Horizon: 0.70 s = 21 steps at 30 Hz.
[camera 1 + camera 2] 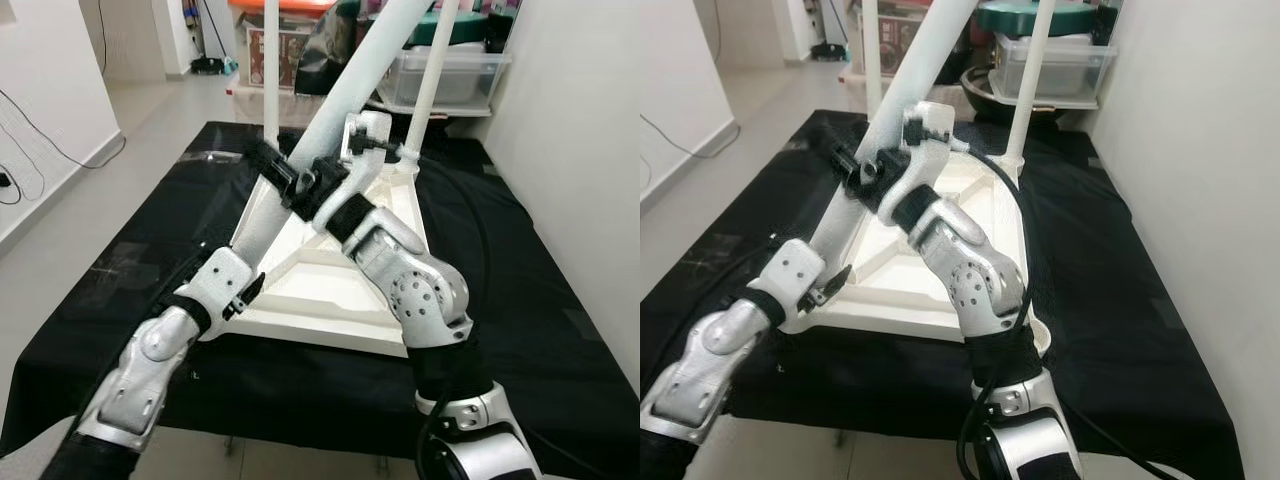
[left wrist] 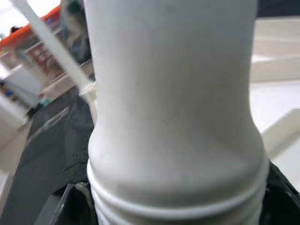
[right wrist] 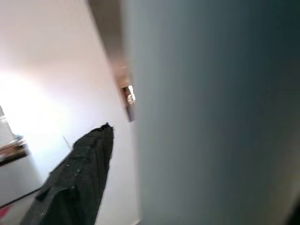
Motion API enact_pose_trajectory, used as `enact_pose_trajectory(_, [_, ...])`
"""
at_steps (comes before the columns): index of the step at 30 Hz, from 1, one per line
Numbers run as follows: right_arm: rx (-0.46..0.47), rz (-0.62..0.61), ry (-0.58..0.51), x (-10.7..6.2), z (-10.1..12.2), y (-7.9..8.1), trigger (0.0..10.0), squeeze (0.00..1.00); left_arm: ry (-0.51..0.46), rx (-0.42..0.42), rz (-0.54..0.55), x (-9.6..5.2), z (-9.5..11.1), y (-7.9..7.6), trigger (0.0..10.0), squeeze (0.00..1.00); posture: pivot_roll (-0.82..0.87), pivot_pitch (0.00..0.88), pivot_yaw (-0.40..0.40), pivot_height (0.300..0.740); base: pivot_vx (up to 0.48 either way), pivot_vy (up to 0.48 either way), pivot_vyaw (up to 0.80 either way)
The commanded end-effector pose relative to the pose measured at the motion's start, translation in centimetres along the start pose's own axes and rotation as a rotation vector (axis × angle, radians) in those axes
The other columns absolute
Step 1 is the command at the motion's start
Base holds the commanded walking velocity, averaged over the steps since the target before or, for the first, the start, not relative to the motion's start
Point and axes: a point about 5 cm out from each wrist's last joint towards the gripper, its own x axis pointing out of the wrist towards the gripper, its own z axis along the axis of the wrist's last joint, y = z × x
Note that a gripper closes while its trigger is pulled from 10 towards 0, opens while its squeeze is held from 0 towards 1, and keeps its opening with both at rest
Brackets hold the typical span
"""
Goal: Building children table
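A white tabletop point(image 1: 330, 290) lies upside down on a black cloth point(image 1: 540, 300). Two thin white legs point(image 1: 271, 70) point(image 1: 432, 80) stand upright at its far corners. A thicker white table leg point(image 1: 350, 90) slants up from the tabletop's front left corner toward the back. My right gripper point(image 1: 290, 178) is open around this leg about midway up. My left gripper point(image 1: 248, 262) holds the leg's lower end; in the left wrist view the leg point(image 2: 173, 103) sits between the fingers, its threaded rings close to the camera. The leg's foot is hidden behind my left hand.
Clear storage bins point(image 1: 440, 75) and boxes stand on the floor beyond the cloth's far edge. A white wall point(image 1: 590, 120) runs close along the right. Open floor point(image 1: 60, 240) lies to the left, with cables at the left wall.
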Motion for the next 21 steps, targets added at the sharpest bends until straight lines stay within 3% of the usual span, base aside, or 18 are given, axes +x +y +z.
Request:
enact_pose_trajectory(1, [0.012, 0.07, -0.007, -0.1, 0.0, 0.5, 10.0, 0.0, -0.058, 0.027, -0.088, -0.2, 1.1, -0.9, 10.0, 0.0, 0.14, 0.0, -0.056, 0.74, 0.0, 0.0, 0.0])
enact_pose_trajectory(3, [0.044, 0.182, -0.009, -0.9, 0.0, 0.8, 10.0, 0.0, -0.079, 0.003, -0.16, -1.1, 1.6, -1.1, 10.0, 0.0, 0.14, 0.0, -0.057, 0.74, 0.0, 0.0, 0.0])
enact_pose_trajectory(7, [0.054, 0.255, -0.002, -1.4, -0.2, 1.2, 10.0, 0.0, -0.085, -0.005, -0.236, -1.7, 1.7, -1.9, 10.0, 0.0, 0.15, 0.0, -0.064, 0.74, 0.0, 0.0, 0.0])
enact_pose_trajectory(11, [0.04, 0.363, 0.013, -1.9, -0.4, 1.6, 10.0, 0.0, -0.051, 0.029, -0.403, -3.2, 1.0, -3.6, 10.0, 0.0, 0.15, 0.0, -0.063, 0.74, 0.0, 0.0, 0.0])
enact_pose_trajectory(14, [0.034, 0.385, 0.018, -2.2, -0.3, 1.3, 10.0, 0.0, -0.022, 0.035, -0.435, -4.0, 0.6, -3.3, 10.0, 0.0, 0.15, 0.0, -0.063, 0.74, 0.0, 0.0, 0.0])
enact_pose_trajectory(15, [0.043, 0.387, 0.004, -2.3, -0.2, 1.1, 2.4, 0.0, -0.014, 0.034, -0.433, -4.1, 0.5, -3.1, 10.0, 0.0, 0.15, 0.0, -0.063, 0.74, 0.0, 0.0, 0.0])
enact_pose_trajectory(17, [0.05, 0.387, -0.006, -2.4, 0.0, 1.0, 2.4, 0.0, -0.01, 0.033, -0.431, -4.2, 0.5, -3.0, 10.0, 0.0, 0.15, 0.0, -0.063, 0.74, 0.0, 0.0, 0.0])
enact_pose_trajectory(18, [0.062, 0.387, -0.014, -2.5, 0.0, 1.0, 0.0, 0.0, -0.007, 0.029, -0.43, -4.2, 0.4, -3.0, 10.0, 0.0, 0.15, 0.0, -0.063, 0.74, 0.0, 0.0, 0.0])
enact_pose_trajectory(21, [0.08, 0.407, -0.024, -2.7, 0.0, 1.1, 0.0, 0.0, -0.003, 0.02, -0.434, -4.2, 0.3, -3.2, 10.0, 0.0, 0.15, 0.0, -0.063, 0.74, 0.0, 0.0, 0.0])
